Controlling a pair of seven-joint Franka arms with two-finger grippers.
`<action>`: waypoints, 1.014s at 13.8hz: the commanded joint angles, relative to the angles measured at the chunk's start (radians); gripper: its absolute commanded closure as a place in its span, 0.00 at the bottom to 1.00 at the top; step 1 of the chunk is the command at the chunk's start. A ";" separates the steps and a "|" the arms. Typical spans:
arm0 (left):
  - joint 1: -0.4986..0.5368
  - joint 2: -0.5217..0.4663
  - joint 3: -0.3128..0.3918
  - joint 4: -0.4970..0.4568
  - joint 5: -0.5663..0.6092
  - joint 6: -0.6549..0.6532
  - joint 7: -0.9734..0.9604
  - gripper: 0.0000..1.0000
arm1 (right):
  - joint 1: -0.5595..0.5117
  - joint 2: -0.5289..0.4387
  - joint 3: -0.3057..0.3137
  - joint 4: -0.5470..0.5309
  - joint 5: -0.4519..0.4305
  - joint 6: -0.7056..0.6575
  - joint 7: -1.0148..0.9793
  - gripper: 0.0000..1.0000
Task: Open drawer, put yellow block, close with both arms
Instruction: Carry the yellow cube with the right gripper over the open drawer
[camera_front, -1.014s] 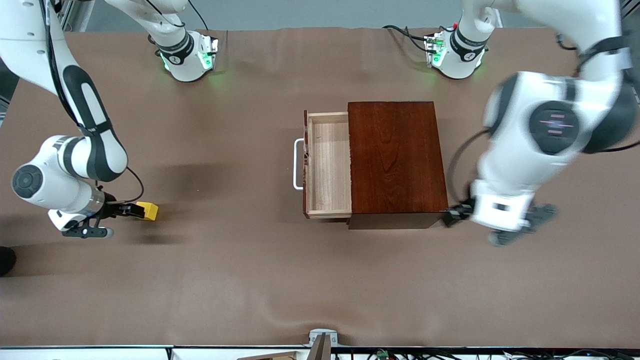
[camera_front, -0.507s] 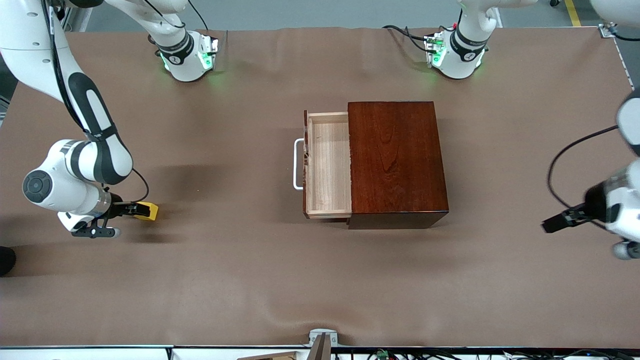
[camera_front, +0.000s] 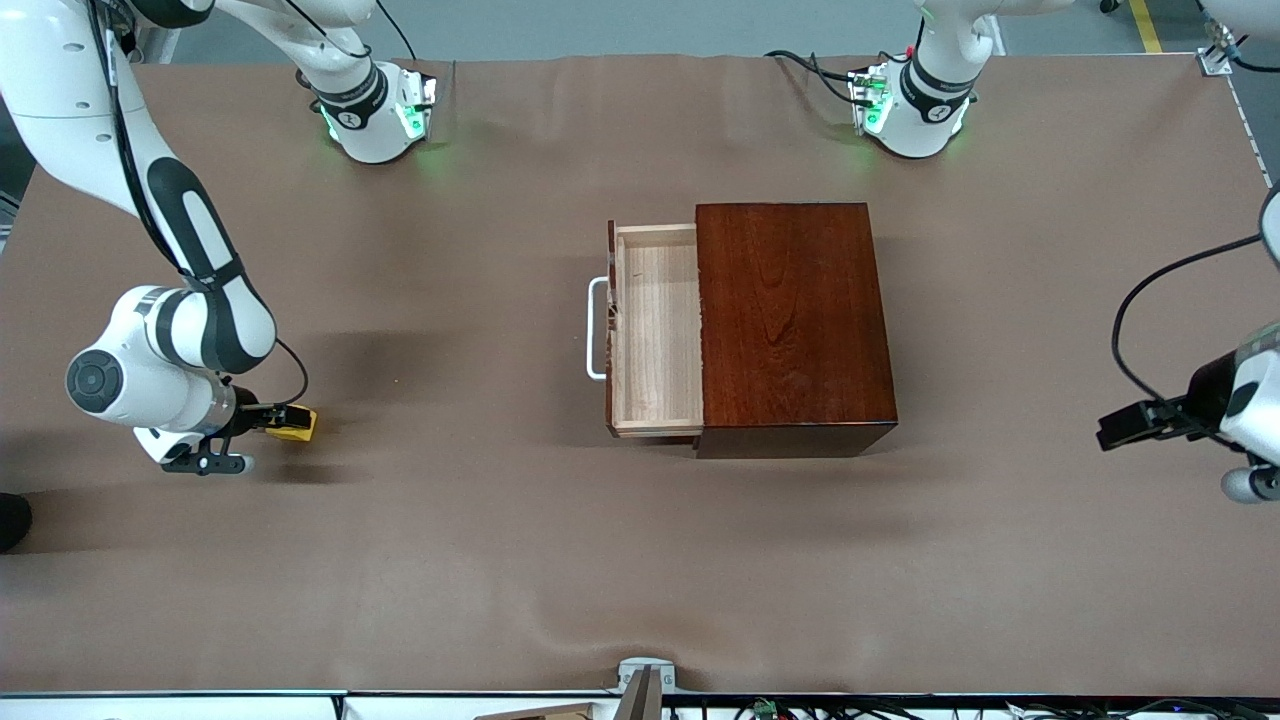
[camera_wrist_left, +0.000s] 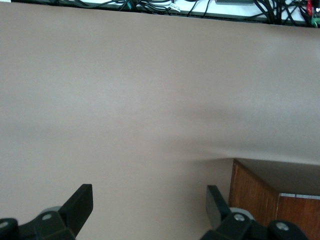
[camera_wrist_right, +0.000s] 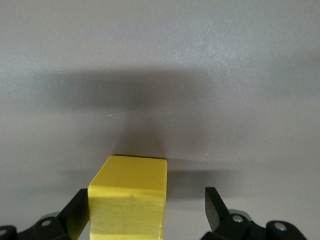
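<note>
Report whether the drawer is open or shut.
Open. The drawer sticks out of the wooden box, its pale, empty tray exposed.

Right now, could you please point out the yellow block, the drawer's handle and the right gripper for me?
yellow block (camera_wrist_right: 129, 200): right wrist view, its front face between the open fingers.
drawer's handle (camera_front: 595, 330): front view, middle of the white bar.
right gripper (camera_front: 272, 420): front view, midway between its fingertips at the block.
</note>
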 joint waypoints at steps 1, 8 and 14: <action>0.013 -0.156 -0.003 -0.184 0.006 -0.004 0.062 0.00 | -0.009 -0.004 0.013 0.010 -0.012 -0.037 0.021 0.54; 0.004 -0.431 -0.007 -0.498 0.006 -0.020 0.069 0.00 | -0.004 -0.114 0.019 0.067 -0.011 -0.166 0.025 1.00; 0.004 -0.414 -0.007 -0.389 -0.006 -0.078 0.062 0.00 | 0.036 -0.436 0.022 0.105 -0.001 -0.465 0.028 1.00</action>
